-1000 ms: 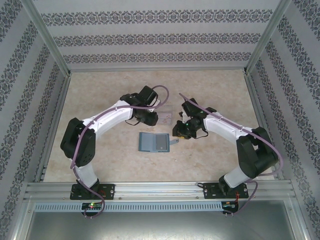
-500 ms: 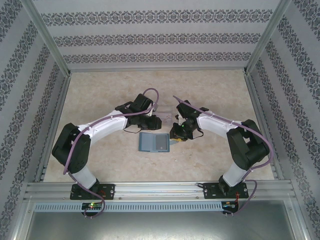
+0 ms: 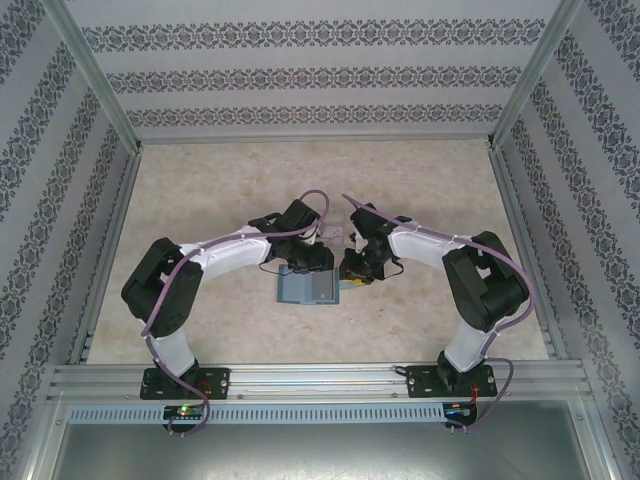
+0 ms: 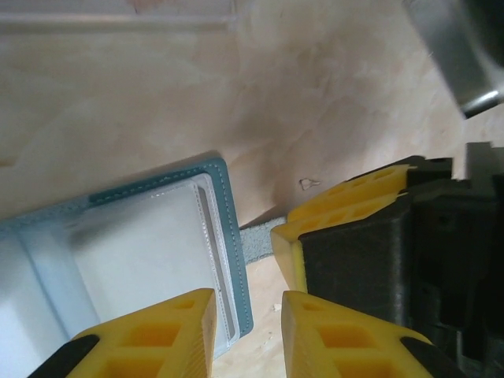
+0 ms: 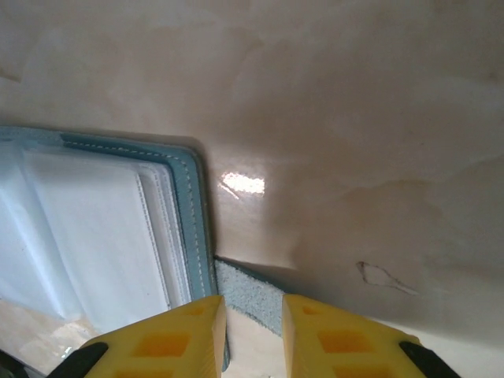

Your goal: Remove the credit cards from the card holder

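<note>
Card holder lies open on surface. Left claw and right claw are each slightly parted over its tab edge.

1 teal, book-fold leather card holder lies open on 1 beige marbled worktop, showing 1 grey-blue closing tab. 2 white-and-black robot arms: 1 left hand, 1 right hand, each with 2 yellow fingers. 1 clear plastic tray. The credit cards in the slots cannot be counted.
</note>
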Motion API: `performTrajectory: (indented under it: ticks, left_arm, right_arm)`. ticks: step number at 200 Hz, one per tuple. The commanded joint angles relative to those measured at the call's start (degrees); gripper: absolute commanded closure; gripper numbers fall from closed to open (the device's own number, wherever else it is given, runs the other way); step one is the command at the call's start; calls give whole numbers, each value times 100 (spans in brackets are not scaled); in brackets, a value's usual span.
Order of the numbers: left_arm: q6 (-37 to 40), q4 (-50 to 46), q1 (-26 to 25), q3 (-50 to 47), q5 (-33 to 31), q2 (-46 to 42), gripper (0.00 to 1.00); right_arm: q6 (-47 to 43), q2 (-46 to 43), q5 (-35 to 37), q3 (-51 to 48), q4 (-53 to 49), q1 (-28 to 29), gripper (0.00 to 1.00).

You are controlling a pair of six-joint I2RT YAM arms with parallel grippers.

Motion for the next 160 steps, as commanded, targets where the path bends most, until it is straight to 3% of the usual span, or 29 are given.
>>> performTrajectory:
  ticks: [1,53,125,160]
  left_arm:
    - [-173,26,-155,-6,15,119,72]
    - [-286,86,-321,-36,39,355,79]
    - [-336,46,-408,-74,-6,637,77]
    - [-203,-410,-474,75,-369,691,74]
  right_arm:
    - [-38,111,126,-13,17,59,74]
    - [-23,151,116,-39,46,59,75]
    - [-13,151,129,-62,46,61,75]
    - [-13,123,134,-72,29,59,75]
